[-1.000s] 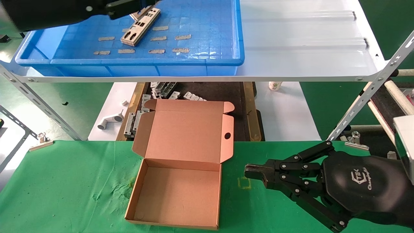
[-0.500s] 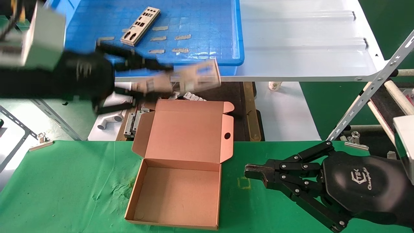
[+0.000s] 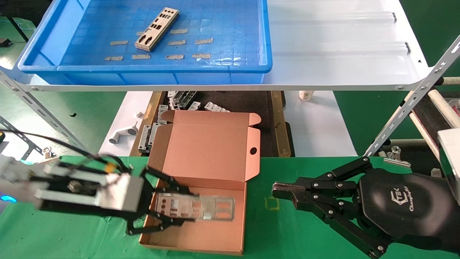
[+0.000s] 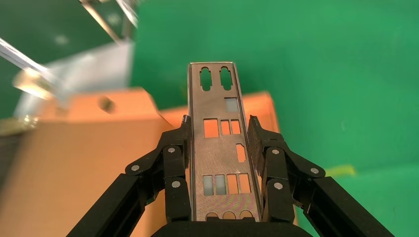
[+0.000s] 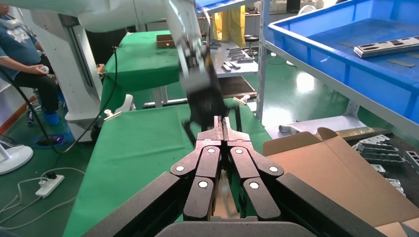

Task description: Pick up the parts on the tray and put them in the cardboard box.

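Head view, left to right. At 8 o'clock the left claw (image 3: 169,207) reaches in over the near left wall of the cardboard box (image 3: 215,237), its fingers (image 3: 163,180) pressed against the two long edges of a held part (image 3: 196,208). This plate lies roughly level over the box's open base, its free end toward 3 o'clock; whether it touches the box floor cannot be told. In the left wrist view the same plate (image 4: 220,148) shows pinched between the two pads (image 4: 257,136), its cutouts letting the brown cardboard (image 4: 74,163) show through.

The cardboard box rests on the green-covered desk (image 3: 72,230) at 6 o'clock, its lid standing open toward 12 o'clock.

At 11 o'clock the blue tray (image 3: 143,70) sits on the white shelf (image 3: 341,54). A second part (image 3: 157,28) lies flat and slanted on the tray floor, among small tan tape strips (image 3: 175,57).

At 4 o'clock the right claw (image 3: 280,190) is parked just above the desk, well apart from the box. The right wrist view shows its fingertips (image 5: 223,129) pressed together with nothing between them.
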Action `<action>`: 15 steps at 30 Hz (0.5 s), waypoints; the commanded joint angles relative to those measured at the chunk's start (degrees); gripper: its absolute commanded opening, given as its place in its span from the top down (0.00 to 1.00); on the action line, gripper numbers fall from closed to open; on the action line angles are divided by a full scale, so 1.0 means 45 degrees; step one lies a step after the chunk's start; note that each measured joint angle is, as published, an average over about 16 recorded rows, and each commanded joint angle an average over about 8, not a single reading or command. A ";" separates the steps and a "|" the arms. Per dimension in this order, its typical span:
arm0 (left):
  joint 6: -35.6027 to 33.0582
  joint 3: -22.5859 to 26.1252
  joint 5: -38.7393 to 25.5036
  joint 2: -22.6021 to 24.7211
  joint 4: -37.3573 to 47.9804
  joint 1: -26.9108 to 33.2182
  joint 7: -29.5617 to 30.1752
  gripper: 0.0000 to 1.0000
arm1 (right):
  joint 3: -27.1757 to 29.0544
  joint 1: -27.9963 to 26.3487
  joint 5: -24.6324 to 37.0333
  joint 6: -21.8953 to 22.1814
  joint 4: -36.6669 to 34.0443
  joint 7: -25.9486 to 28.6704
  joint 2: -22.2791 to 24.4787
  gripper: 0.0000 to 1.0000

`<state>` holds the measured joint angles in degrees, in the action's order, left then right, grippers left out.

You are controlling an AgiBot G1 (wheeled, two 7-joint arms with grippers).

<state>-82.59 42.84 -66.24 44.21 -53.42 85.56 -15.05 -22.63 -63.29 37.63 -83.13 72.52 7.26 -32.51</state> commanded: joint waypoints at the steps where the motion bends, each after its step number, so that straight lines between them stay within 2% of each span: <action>1: 0.0311 0.0313 -0.0566 0.0188 -0.0083 -0.0408 -0.0292 1.00 | 0.0000 0.0000 0.0000 0.0000 0.0000 0.0000 0.0000 1.00; 8: 0.2026 0.0632 -0.1438 0.1282 0.0848 -0.1194 -0.1019 1.00 | -0.0001 0.0000 0.0000 0.0000 0.0000 0.0000 0.0000 1.00; 12: 0.2083 0.0850 -0.1716 0.1815 0.1618 -0.1171 -0.1195 1.00 | -0.0001 0.0000 -0.0001 0.0000 0.0000 0.0000 0.0000 1.00; 15: 0.1874 0.1010 -0.1850 0.2178 0.2320 -0.1039 -0.1279 0.94 | -0.0001 0.0000 -0.0001 0.0000 0.0000 -0.0001 0.0000 1.00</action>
<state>-74.34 47.24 -74.41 53.72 -42.98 81.03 -21.02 -22.63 -63.29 37.62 -83.13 72.52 7.26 -32.51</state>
